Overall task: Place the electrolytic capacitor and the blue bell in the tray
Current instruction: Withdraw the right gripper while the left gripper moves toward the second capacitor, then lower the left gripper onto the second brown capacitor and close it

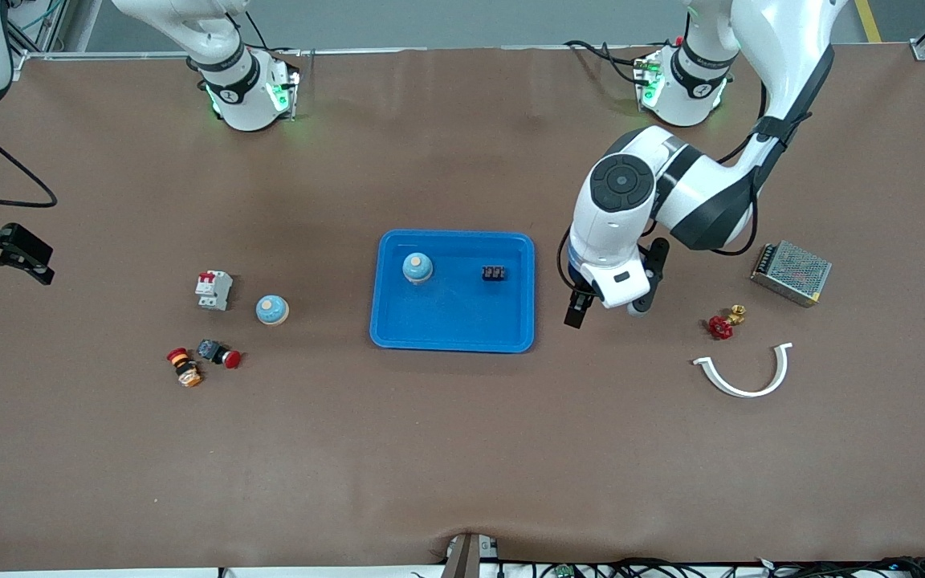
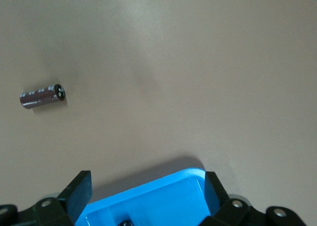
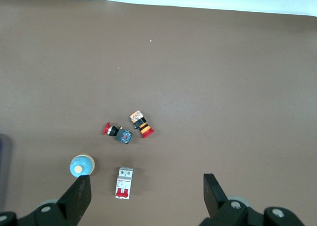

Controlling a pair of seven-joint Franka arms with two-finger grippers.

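since the scan runs from the right arm's end, start with the right gripper (image 1: pixel 5 269): it hangs released and empty over the table edge at 9 o'clock of the front view, and that arm waits. its wrist view looks down on a white circuit breaker (image 1: pixel 213 290), two red push buttons (image 1: pixel 218 353) and a blue bell (image 1: pixel 272 310), all on bare table at 9 o'clock from the tray (image 1: pixel 452 329). a second bell (image 1: pixel 417 267) and a black terminal block (image 1: pixel 494 273) already sit in the tray. left gripper (image 1: pixel 611 309) hovers just beside the tray's 3 o'clock edge, fingers spread, nothing held, likely lining up for a pick. electrolytic capacitor (image 2: pixel 43 96) lies on its side on bare table, apart from the tray corner; only the left wrist view shows it, the arm probably hides it from the front camera. power supply (image 1: pixel 791 273), red valve (image 1: pixel 724 323) and white curved clip (image 1: pixel 743 373) lie at 3 o'clock, untouched.
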